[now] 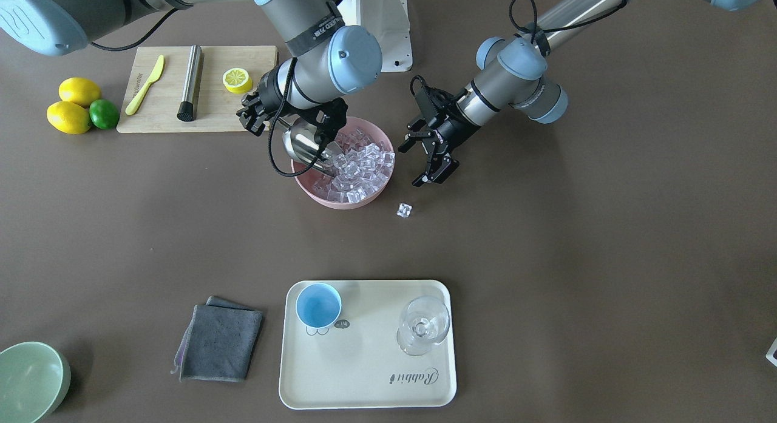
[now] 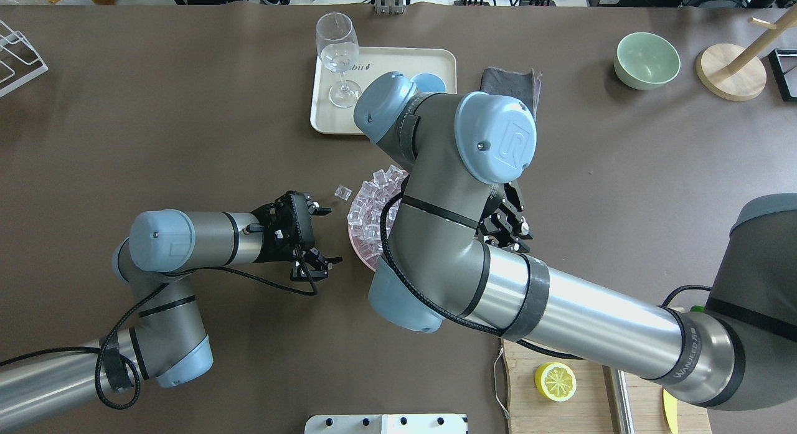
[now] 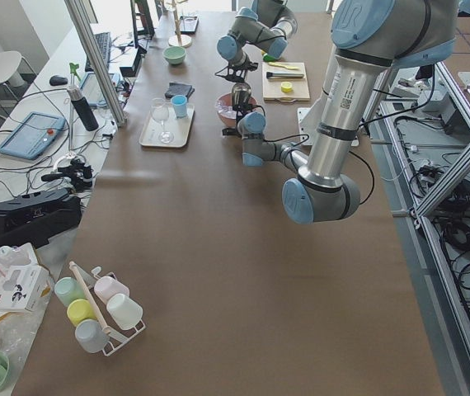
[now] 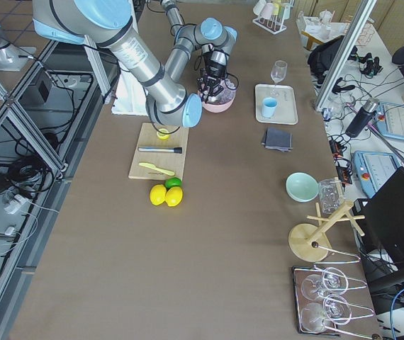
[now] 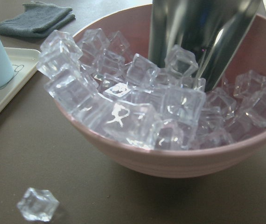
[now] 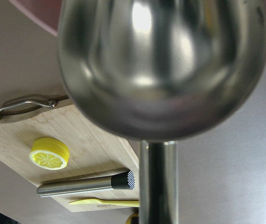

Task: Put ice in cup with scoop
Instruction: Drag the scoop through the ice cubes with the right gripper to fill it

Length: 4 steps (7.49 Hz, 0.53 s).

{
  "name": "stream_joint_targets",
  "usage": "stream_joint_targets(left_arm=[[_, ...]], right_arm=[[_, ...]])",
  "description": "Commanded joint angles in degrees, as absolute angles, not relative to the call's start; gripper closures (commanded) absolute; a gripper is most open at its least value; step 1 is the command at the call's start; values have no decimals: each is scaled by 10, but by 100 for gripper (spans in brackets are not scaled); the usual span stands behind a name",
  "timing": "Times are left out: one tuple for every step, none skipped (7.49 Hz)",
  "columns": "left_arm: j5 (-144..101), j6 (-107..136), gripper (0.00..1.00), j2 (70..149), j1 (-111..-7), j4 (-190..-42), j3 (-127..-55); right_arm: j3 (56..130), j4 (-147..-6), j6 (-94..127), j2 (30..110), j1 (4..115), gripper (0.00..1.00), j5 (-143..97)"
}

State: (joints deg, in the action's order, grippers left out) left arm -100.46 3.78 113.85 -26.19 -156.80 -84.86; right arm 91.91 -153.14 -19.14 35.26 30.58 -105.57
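One scoop [image 1: 305, 145], its handle pinched in my right gripper [image 1: 273, 121], slants trough-down into the ice [image 1: 363, 165] heaped in one pink bowl [image 1: 340, 203]. One stray cube [image 1: 404, 210] lies on the table just beside the bowl. My left gripper [image 1: 422, 162] hangs spread and empty near the bowl, and the one cup [image 1: 318, 305] stands on the tray [image 1: 364, 374], well apart.

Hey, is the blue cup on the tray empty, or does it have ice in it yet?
Empty: the front-facing view looks down into the cup and shows only its bare blue inside.

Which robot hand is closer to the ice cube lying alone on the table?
Left. The left gripper hovers open close to the loose ice cube; the right gripper is across the pink bowl, holding the scoop.
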Motion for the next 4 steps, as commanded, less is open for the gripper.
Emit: stream_joint_targets(left_arm=[[-1005,38,2,1139,-262,-1568,-847],[-1005,38,2,1139,-262,-1568,-847],[-1005,38,2,1139,-262,-1567,-847],[-1005,38,2,1139,-262,-1567,-847]], right_arm=[[983,-1493,-192,402,305,100,-1056],[989,-1477,-192,409,305,100,-1056],[997,-1456,-192,419,305,100,-1055],[998,-1429,-192,431,305,100,-1055]])
